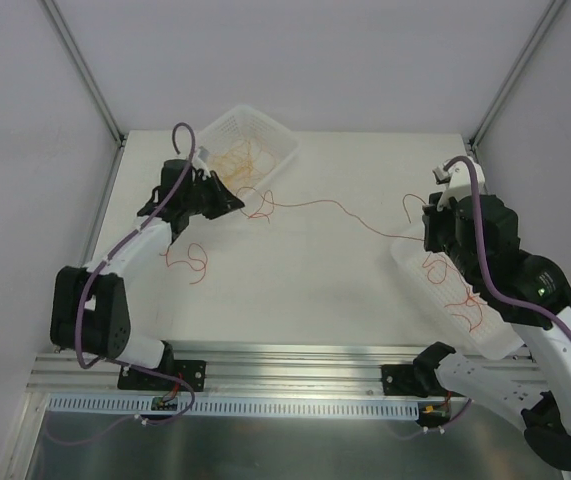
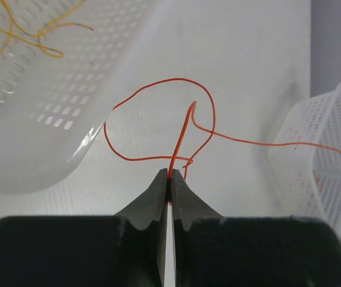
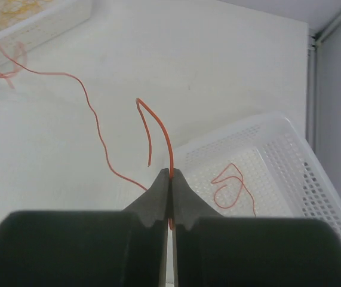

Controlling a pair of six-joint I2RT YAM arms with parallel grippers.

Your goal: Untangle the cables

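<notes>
A long red cable [image 1: 340, 207] stretches over the table between my two grippers. My left gripper [image 1: 236, 203], beside the back-left basket, is shut on one end of it; in the left wrist view the strand [image 2: 176, 79] curls into a loop just past the closed fingertips [image 2: 170, 175]. At the right, my right gripper [image 1: 431, 214] is shut on the other end [image 3: 165, 128], which rises from the pinched tips [image 3: 171, 173] and hooks over. Orange cables [image 1: 245, 155] lie in the back basket. More red cables [image 1: 462, 297] lie in the right basket. One loose red cable [image 1: 191, 262] lies on the table.
The white perforated back basket [image 1: 283, 142] stands at the back left, close to my left gripper. The right basket [image 1: 410, 262] lies under my right arm; its rim [image 3: 277, 122] shows just past the right fingers. Metal frame posts stand at both back corners.
</notes>
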